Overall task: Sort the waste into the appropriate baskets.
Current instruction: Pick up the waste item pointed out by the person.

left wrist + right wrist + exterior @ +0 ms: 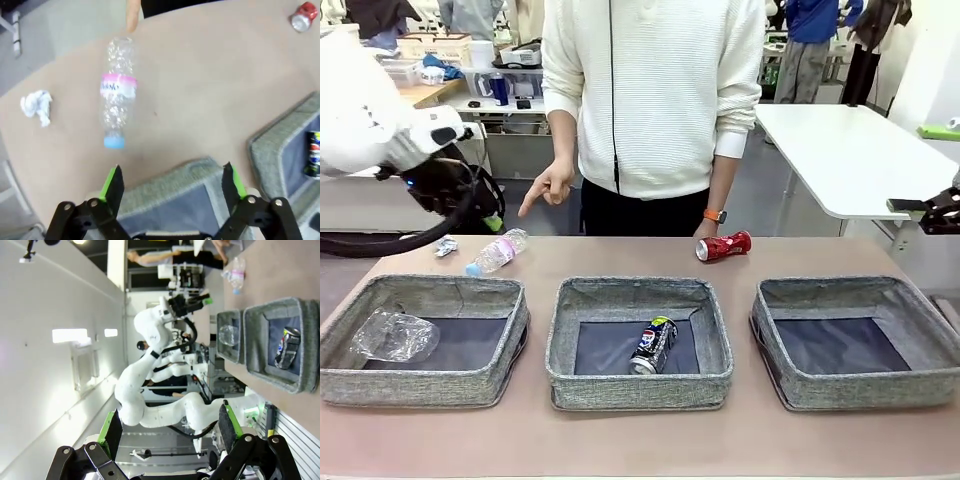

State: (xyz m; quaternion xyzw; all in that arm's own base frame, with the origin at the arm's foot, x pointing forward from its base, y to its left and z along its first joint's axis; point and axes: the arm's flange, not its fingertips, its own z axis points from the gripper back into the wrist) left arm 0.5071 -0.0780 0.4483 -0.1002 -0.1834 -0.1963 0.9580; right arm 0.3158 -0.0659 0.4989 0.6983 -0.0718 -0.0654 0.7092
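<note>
Grey woven-fabric bin at lower left (420, 385) holds a clear plastic cup (395, 335) against its left wall. Above it, a small crumpled white paper ball (446, 246) and a small clear pink-labelled bottle (497, 251) lie apart on the tan table (640, 440), with a person's hand (552, 187) pointing down over the bottle. In the left wrist view, the left gripper (172, 175) hovers with jaws spread, gripping nothing. The middle grey bin (640, 385) holds a dark blue Pepsi can (653, 345) on its side. A crushed red can (723, 246) lies right of centre. The right grey bin (860, 390) sits at lower right. The right gripper (170, 417) is spread too.
</note>
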